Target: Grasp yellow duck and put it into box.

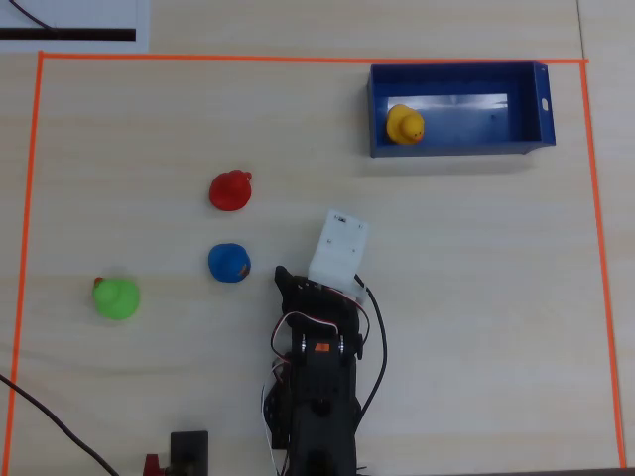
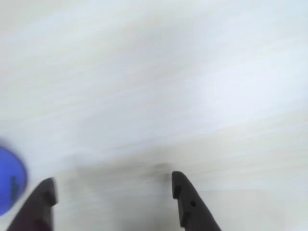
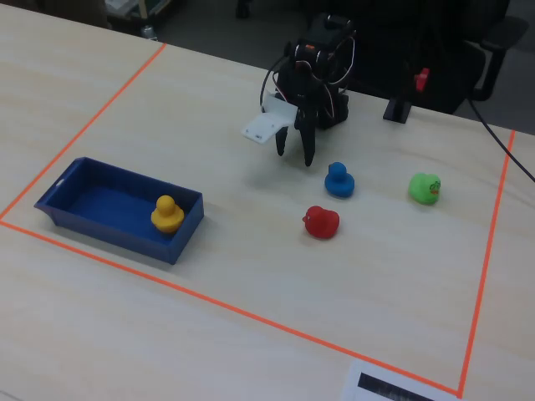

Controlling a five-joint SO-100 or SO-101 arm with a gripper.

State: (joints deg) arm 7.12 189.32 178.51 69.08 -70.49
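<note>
Already inside the box (image 1: 541, 104), the yellow duck (image 1: 405, 124); pincer (image 3: 294, 153) agape, empty.

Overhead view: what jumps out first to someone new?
The yellow duck already sits inside the dark blue box at the upper right. Three ducks remain on the table to the left: red duck, blue duck, green duck. The claw hangs open and empty beside the blue one.
</note>
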